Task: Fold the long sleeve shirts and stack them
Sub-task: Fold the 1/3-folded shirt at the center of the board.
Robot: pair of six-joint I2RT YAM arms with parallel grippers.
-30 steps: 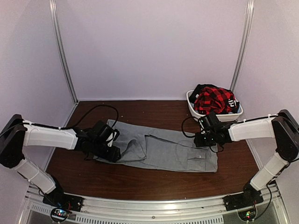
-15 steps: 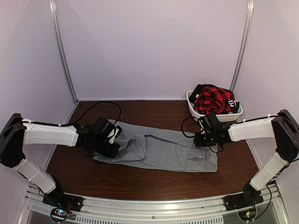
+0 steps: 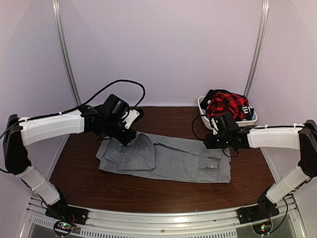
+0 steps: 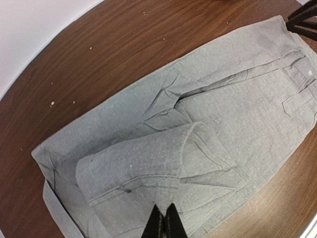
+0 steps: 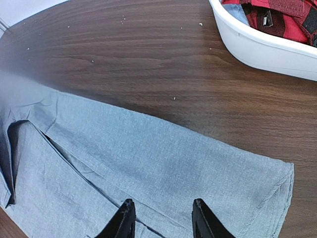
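table (image 3: 148, 191): dark wood, with a bare strip on the arms' side of both sets of jaws, so there was room to fold toward
shirt (image 3: 178, 158): the light-grey long sleeve one lay mostly flat on the wood, stretched from under the left jaws across to under the right jaws
folded end (image 4: 148, 163): one end was doubled over onto the body, just ahead of the left fingertips, which I'd guess was the first fold
left gripper (image 4: 163, 218): jaws pressed together on the cloth of that folded end, holding it up off the table
right gripper (image 5: 163, 206): jaws apart, straddling the cloth low over the far corner; couldn't tell if they touched it, but my guess is they were lined up to pinch that end
basket (image 5: 257, 47): white tub beyond the right jaws, apart from the shirt, with a red plaid garment (image 3: 225, 106) piled in it, probably waiting its turn
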